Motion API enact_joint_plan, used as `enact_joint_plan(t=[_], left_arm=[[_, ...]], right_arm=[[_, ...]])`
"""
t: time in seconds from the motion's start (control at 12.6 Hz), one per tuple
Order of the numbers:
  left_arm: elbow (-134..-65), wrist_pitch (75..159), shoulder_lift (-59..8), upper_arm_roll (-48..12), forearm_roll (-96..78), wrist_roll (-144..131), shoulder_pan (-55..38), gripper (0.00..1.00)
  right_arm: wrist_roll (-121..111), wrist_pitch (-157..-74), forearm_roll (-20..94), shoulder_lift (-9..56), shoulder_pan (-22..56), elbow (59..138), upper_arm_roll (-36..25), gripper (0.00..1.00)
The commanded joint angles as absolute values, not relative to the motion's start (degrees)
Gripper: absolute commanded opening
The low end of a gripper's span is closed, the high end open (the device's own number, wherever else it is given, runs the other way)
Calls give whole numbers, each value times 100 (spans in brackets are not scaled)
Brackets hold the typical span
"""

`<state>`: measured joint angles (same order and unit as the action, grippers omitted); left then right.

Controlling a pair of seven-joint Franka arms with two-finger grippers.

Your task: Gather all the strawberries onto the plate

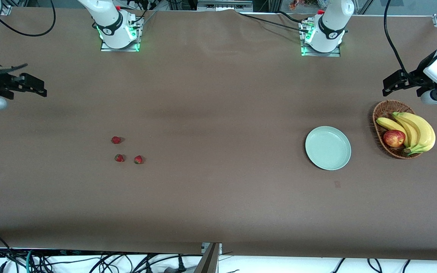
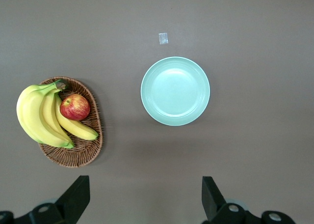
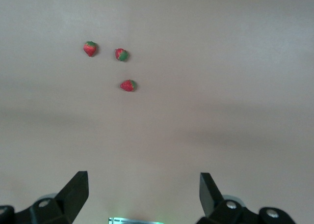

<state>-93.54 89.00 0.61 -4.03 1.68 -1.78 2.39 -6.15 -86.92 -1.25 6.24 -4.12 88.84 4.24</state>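
Three tiny red green-capped strawberries lie apart from the round glossy mint-green plate (bare); a clear scrap shows in the front and left wrist views. Left gripper and right gripper both gape, holding nothing.

strawberries: three, all on the table
plate: one
basket: one
apple: one, in the basket
bananas: one bunch, in the basket
grippers: two

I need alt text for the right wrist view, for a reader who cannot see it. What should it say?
Three small red strawberries with green caps lie close together on a bare brown table, none of them held. The open right gripper hangs above the table short of them, its two dark fingers wide apart.
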Motion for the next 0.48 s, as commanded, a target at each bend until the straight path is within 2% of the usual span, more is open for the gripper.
enact_joint_plan(t=[0.0, 0.24, 0.4], left_arm=[[-9325, 8807, 123, -404, 0, -193, 255, 100], [-9325, 8807, 123, -404, 0, -193, 255, 100], [-9325, 8807, 123, -404, 0, -193, 255, 100]], right_arm=[[-598, -8823, -105, 1132, -361, 8736, 457, 100], [-651, -9429, -106, 1870, -159, 8745, 466, 100], [-537, -9929, -105, 2301, 261, 8763, 466, 100]])
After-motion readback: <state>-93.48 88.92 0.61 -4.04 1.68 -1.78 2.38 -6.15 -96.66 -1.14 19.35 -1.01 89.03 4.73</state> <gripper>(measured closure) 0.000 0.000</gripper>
